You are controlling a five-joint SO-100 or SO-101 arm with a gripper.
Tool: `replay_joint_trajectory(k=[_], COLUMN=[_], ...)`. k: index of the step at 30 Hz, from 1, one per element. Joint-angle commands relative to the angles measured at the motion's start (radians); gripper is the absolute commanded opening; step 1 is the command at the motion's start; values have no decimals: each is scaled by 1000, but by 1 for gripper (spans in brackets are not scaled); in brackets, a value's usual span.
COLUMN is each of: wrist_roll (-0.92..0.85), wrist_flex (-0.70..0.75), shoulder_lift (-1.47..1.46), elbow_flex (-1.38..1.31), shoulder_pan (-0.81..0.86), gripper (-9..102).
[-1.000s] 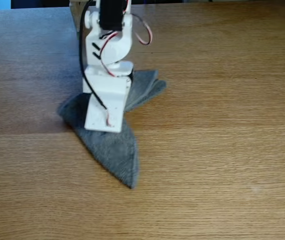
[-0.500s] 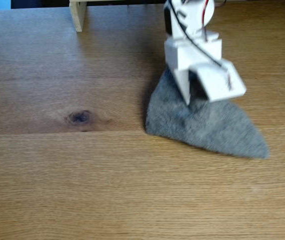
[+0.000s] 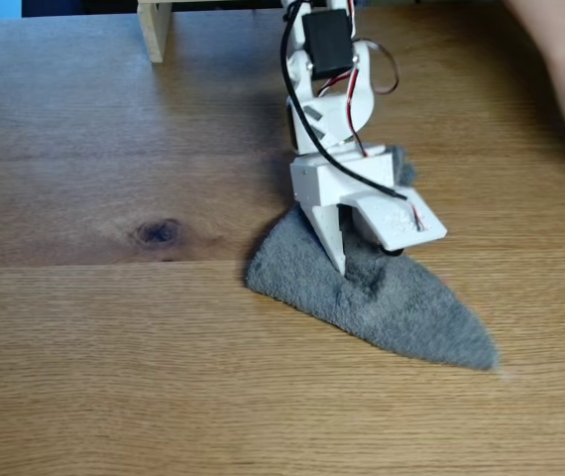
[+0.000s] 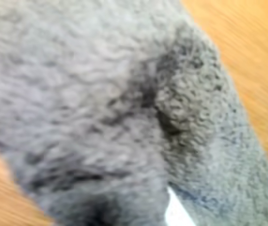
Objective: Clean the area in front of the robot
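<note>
Oak tabletop [image 3: 84, 327]; grey cloth [image 3: 401, 307] lies pinched between the robot's [image 3: 327, 119] jaws.

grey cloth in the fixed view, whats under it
The grey cloth lies flat on the oak tabletop, pressed by the end effector. Whatever sits beneath it is covered.

1. The fixed view stood off the near side of the tabletop [image 3: 114, 397], raised and tilted down, facing the far edge where a wooden post [image 3: 154, 30] stood at the left.
2. It sat close enough that the white arm [image 3: 327, 119] was cut off at the top of the picture.
3. The wrist view looked down from very close and was blurred.
4. Both views shared the grey cloth [image 3: 401, 307] [image 4: 101, 94] and bare wood beside it.
</note>
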Motion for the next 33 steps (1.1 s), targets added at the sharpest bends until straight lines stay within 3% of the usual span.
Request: replay_joint_trajectory(k=[1,8,15,21,33], wrist_roll=[20,183,207,241,334], wrist_flex=[-18,262,360,410,555], shoulder_lift=[-11,77,127,126,206], elbow_flex=[-34,-20,-18,-17,-15], shoulder_pan=[281,469,535,407,-37], gripper=[0,0,0,0,0])
